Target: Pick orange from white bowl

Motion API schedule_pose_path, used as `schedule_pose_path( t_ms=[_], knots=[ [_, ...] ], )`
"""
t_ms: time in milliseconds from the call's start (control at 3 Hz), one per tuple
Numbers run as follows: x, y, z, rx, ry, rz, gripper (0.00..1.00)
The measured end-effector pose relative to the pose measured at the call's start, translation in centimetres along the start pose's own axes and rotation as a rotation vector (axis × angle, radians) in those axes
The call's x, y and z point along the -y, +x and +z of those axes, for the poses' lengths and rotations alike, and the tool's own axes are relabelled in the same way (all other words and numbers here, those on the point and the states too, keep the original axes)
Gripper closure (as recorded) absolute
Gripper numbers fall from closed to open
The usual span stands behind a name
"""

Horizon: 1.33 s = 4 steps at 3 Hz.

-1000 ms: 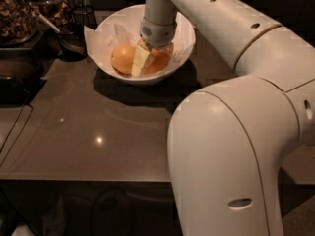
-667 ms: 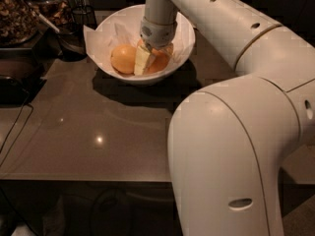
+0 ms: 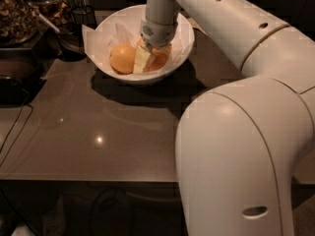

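1. Arm [image 3: 231, 33]: glossy off-white rounded shells, small dark oval holes, thin tan seam.
2. Wrist collar [image 3: 156, 32]: grey-silver band.
3. Gripper [image 3: 146, 62]: pale cream, 12 o'clock, inside white bowl [image 3: 106, 31].
4. Bulky link [image 3: 231, 156], 4 o'clock: dark oval slot.

Pale robot gripper [image 3: 147, 58]: down inside the large glossy white bowl [image 3: 147, 78], tip visible below its wrist. Right-hand round orange fruit [image 3: 165, 59]: mostly hidden behind gripper. Glass jar of brown pieces [image 3: 15, 14]: cropped at top-left edge.
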State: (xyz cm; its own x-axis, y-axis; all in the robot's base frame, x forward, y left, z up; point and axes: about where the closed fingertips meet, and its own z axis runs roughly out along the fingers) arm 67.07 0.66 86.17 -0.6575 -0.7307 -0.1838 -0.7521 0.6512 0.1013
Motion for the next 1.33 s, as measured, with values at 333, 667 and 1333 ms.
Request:
schedule_pose_path(
  t_ms=[333,667,1333],
  knots=[
    [-1.2,1.2,-2.4,0.079,-0.021,-0.086,1.0],
    [-2.7,2.6,-5.0,0.124,-0.048,-0.161,1.0],
    [-4.8,3.3,-7.5,0.182,-0.077,-0.256,1.0]
  ],
)
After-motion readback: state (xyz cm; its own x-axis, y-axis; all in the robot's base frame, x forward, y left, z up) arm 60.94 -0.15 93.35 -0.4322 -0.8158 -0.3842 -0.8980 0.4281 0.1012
